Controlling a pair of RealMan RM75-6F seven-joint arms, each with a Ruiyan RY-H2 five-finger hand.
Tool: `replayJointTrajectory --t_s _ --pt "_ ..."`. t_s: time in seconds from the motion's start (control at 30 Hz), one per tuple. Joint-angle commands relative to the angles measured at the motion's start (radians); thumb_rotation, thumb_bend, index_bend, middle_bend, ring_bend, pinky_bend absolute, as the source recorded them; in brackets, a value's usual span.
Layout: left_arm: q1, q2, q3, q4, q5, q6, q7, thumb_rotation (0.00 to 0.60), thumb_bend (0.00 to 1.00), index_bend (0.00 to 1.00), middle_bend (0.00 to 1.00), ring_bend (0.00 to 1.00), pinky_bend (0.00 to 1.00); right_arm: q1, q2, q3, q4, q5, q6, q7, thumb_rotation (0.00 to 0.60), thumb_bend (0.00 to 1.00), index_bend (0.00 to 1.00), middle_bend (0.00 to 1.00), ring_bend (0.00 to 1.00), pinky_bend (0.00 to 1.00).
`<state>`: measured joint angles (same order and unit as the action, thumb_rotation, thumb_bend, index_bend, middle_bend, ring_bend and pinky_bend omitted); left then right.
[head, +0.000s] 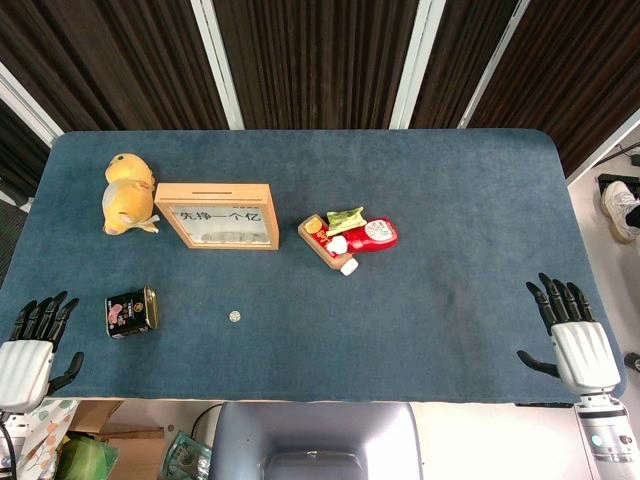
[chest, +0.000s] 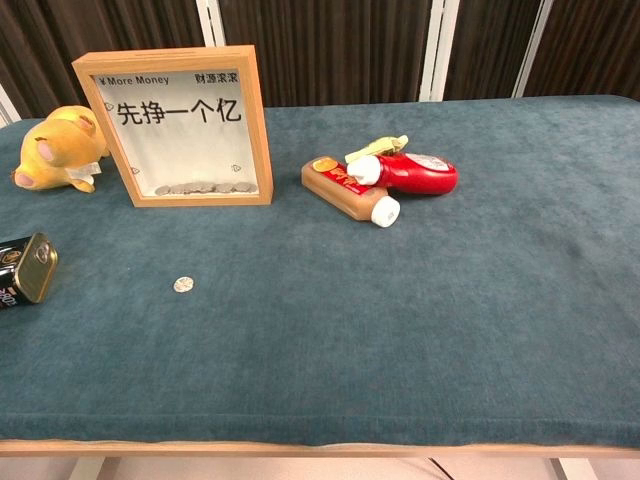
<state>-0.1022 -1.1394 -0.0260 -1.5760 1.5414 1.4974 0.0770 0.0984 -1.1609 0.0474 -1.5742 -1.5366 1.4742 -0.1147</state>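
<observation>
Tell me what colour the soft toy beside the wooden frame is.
Yellow, with an orange back; the soft toy shows best in the chest view.

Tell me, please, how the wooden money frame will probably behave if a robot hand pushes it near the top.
The wooden frame stands upright on a narrow bottom edge, so a high push would probably tip it backward. It looks rigid, with a clear front pane that may be fragile. The coins heaped at its bottom would likely slide and rattle, adding some weight low down.
</observation>
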Motion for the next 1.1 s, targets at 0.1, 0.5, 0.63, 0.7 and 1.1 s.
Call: replayJointTrajectory --t_s 0.1,0.5,0.63,0.7,1.1 --pt "-0.007 -0.003 0.006 0.002 0.016 -0.008 -0.005 0.600 0.38 0.00 0.00 0.00 0.05 -0.001 0.000 -0.002 0.000 -0.004 0.002 -0.002 0.600 0.21 0.00 0.00 0.00 0.00" --pt "-0.102 -0.292 -0.023 0.268 0.140 0.025 -0.162 0.600 0.39 0.39 1.00 0.99 1.00 -0.001 0.001 0.004 -0.004 0.011 -0.003 -0.006 0.600 0.21 0.00 0.00 0.00 0.00" --pt "-0.137 -0.355 -0.018 0.299 0.116 -0.049 -0.163 0.600 0.39 0.40 1.00 1.00 1.00 0.001 -0.001 0.005 -0.002 0.015 -0.007 -0.011 0.600 0.21 0.00 0.00 0.00 0.00" --pt "-0.150 -0.387 -0.022 0.301 0.100 -0.074 -0.148 0.600 0.39 0.40 1.00 1.00 1.00 0.002 -0.002 0.006 -0.001 0.020 -0.011 -0.012 0.600 0.21 0.00 0.00 0.00 0.00" --pt "-0.242 -0.489 -0.088 0.172 -0.070 -0.266 0.088 0.600 0.39 0.39 1.00 1.00 1.00 0.007 -0.008 0.016 0.004 0.044 -0.025 -0.018 0.600 0.21 0.00 0.00 0.00 0.00"
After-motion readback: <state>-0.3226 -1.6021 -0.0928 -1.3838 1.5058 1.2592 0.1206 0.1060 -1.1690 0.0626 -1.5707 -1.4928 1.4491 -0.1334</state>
